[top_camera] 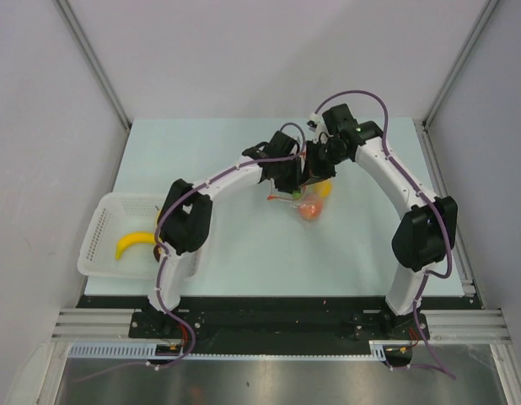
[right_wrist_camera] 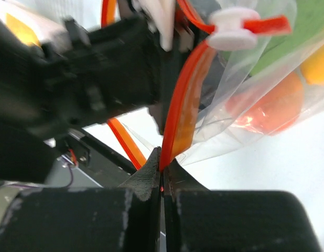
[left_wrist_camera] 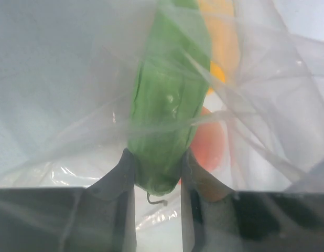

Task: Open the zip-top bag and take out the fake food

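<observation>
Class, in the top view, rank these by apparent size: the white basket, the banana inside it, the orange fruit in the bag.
Largest: white basket.
Next: banana.
Smallest: orange fruit, partly hidden, so less sure.

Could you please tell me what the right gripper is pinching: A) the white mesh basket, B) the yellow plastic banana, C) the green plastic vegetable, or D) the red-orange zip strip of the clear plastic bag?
D: the right wrist view shows the right gripper shut on the red-orange zip strip of the clear plastic bag; the yellow plastic banana lies in the white mesh basket.
</observation>
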